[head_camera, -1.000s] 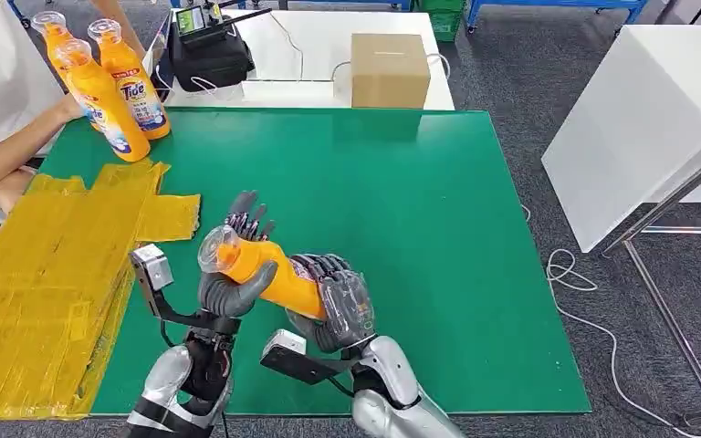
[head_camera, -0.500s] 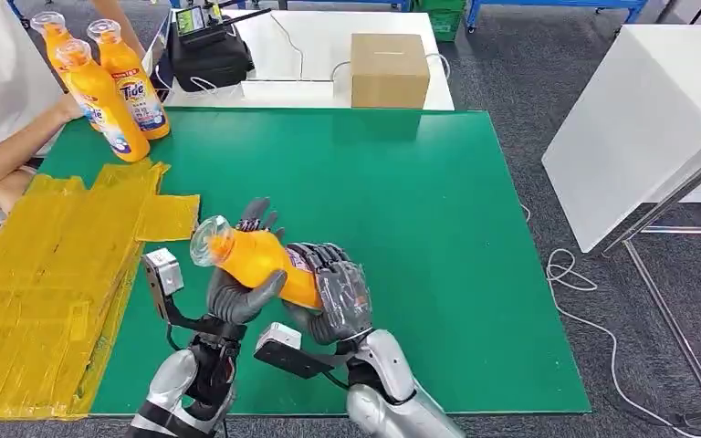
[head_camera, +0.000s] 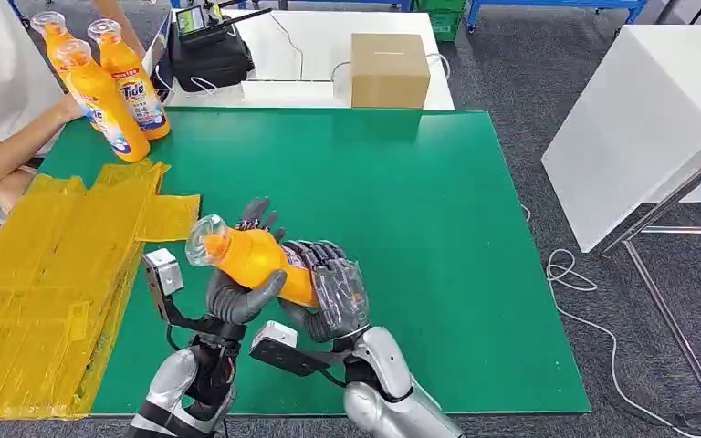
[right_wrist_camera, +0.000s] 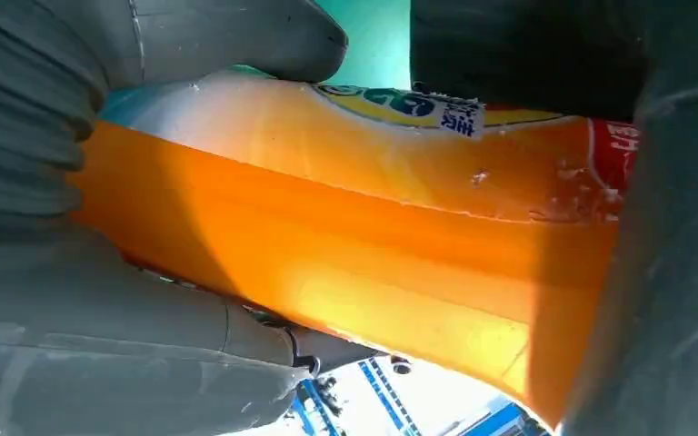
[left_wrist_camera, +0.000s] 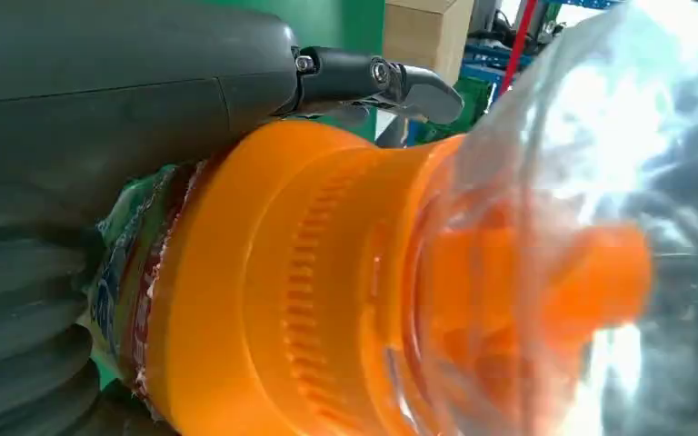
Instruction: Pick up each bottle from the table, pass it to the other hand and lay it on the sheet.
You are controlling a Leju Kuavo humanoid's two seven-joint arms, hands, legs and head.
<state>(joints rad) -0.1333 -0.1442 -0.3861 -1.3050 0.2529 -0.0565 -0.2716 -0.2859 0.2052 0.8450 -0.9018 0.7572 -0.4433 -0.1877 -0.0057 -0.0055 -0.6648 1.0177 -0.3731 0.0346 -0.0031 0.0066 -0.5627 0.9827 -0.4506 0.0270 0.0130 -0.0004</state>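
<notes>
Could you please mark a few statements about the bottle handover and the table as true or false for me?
1. Both hands are on the orange bottle. True: the left hand grips it near the cap end and the right hand grips the base end.
2. The bottle already lies on the yellow sheet. False: it is held above the green table.
3. Three more orange bottles stand at the table's far left corner. True.
4. The cardboard box stands on the green table. False: it stands on the white table behind.
</notes>
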